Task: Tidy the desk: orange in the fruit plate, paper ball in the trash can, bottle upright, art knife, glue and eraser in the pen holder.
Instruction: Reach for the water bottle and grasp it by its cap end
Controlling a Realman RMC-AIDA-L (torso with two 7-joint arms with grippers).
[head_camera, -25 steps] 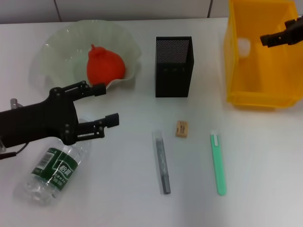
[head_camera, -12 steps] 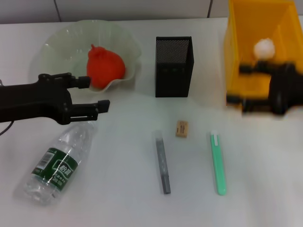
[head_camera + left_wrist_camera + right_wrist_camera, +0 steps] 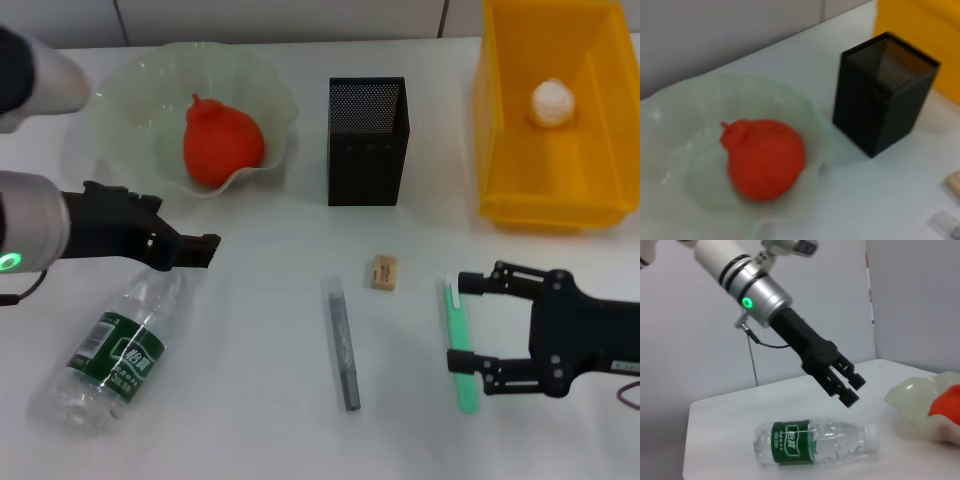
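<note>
Fingers first: the right gripper (image 3: 470, 325) has its 2 fingers (image 3: 478, 282) spread wide and holding nothing, hovering low over the tabletop (image 3: 250, 400) with the green art knife (image 3: 461, 350) lying between and just under the tips, while the left gripper (image 3: 205, 247) sits just above the neck end of the bottle (image 3: 115, 350), its fingers wide open and empty in the right wrist view (image 3: 847, 387). Largest of the things, the yellow trash can (image 3: 500, 150) stands at the far right with the paper ball (image 3: 552, 101) inside it. Next, the pale-green fruit plate (image 3: 110, 110) rests at the far left and carries the orange (image 3: 221, 142) in its hollow; the left wrist view shows the same fruit (image 3: 765, 159) settled in the plate (image 3: 670, 150). Between plate and bin, the black mesh pen holder (image 3: 367, 140) stands upright, nothing showing above its rim. Lying on its side near the left front, the bottle points its cap end towards the left gripper, green label up. A grey glue stick (image 3: 341, 342) lies flat in front of the holder, well apart from the knife. Smallest, the tan eraser (image 3: 384, 272) lies just beside the far end of the glue stick.
</note>
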